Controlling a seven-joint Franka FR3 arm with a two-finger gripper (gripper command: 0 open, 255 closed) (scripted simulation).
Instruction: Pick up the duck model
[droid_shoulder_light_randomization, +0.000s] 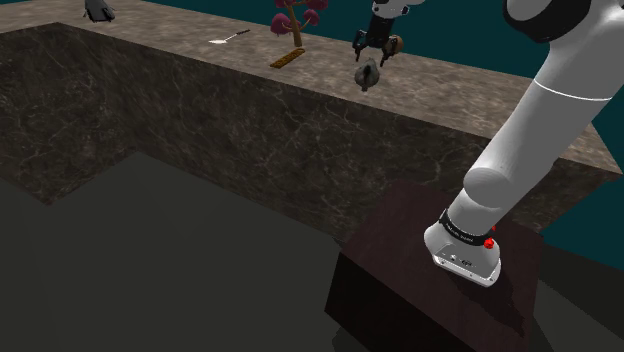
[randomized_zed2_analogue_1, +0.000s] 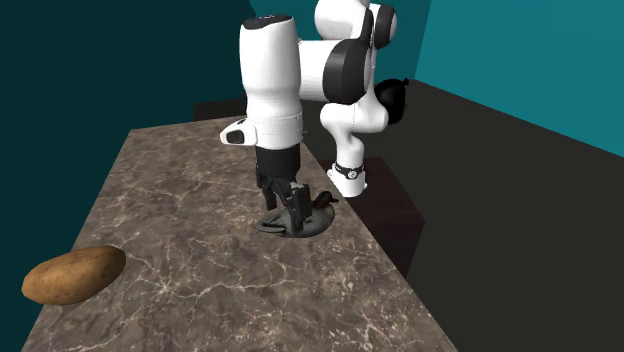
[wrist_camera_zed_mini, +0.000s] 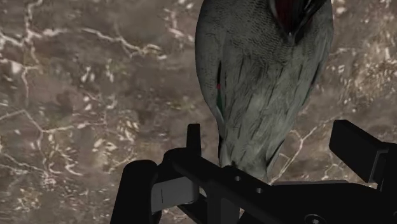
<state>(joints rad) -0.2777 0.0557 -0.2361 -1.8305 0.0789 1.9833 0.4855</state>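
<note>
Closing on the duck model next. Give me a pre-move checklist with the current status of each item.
1. Jaws open: ok, they stand apart in the wrist view.
2. Duck lined up with the gap: ok, its grey body runs down between the jaws.
3. Jaws low enough around the duck: cannot tell; in the shoulder view it appears just below them.
4. Jaws clear of the duck before closing: cannot tell.
5. Neighbours out of the way: ok, the pink-leaved plant and the spoon stand apart from the duck.
6. Duck resting on the marbled counter: ok.
</note>
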